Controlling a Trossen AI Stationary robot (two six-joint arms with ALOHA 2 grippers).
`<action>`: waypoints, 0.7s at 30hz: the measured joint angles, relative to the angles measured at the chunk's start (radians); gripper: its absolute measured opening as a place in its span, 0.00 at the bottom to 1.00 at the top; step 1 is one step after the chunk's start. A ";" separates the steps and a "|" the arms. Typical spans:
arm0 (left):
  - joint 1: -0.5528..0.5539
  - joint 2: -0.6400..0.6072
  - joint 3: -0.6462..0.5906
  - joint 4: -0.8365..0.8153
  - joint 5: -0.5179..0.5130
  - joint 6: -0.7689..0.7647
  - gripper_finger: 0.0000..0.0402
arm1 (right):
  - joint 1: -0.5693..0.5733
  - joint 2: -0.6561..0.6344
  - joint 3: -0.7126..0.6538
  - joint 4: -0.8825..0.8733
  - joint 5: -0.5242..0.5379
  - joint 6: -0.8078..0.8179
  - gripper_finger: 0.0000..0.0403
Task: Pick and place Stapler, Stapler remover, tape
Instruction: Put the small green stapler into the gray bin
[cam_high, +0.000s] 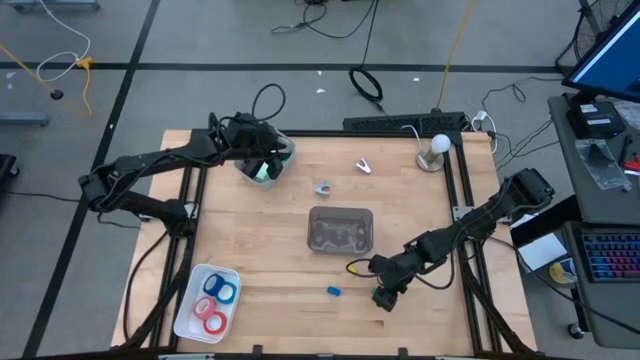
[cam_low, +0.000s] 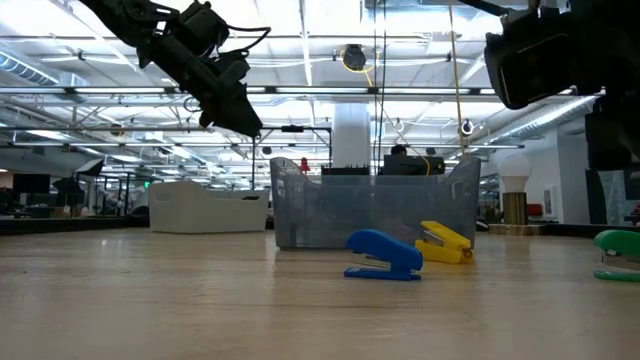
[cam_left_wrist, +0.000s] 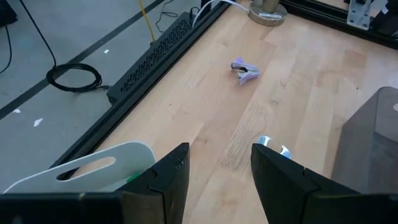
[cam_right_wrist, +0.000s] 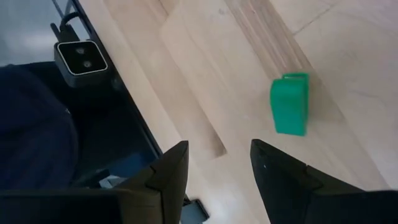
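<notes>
Green stapler (cam_right_wrist: 290, 103) rests on the worktop (cam_high: 260, 235) near its front edge, just beside the right end effector (cam_right_wrist: 219, 171), whose fingers stand apart and empty. Left end effector (cam_left_wrist: 221, 171), also open and empty, hovers over the white bin (cam_high: 268, 163).

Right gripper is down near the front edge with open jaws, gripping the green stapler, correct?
Not gripping. The right gripper is open and empty; the green stapler lies on the table just ahead of its fingers, as the right wrist view shows.
</notes>
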 joint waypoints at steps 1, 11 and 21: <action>0.000 0.000 0.000 0.000 0.000 0.000 0.42 | 0.000 0.000 0.000 0.005 0.002 0.004 0.41; 0.000 0.000 0.000 0.001 -0.001 0.000 0.42 | 0.000 0.000 0.001 0.099 0.000 0.021 0.41; 0.000 0.000 0.000 0.001 -0.002 0.004 0.42 | 0.120 0.000 0.093 -0.054 0.296 0.160 0.41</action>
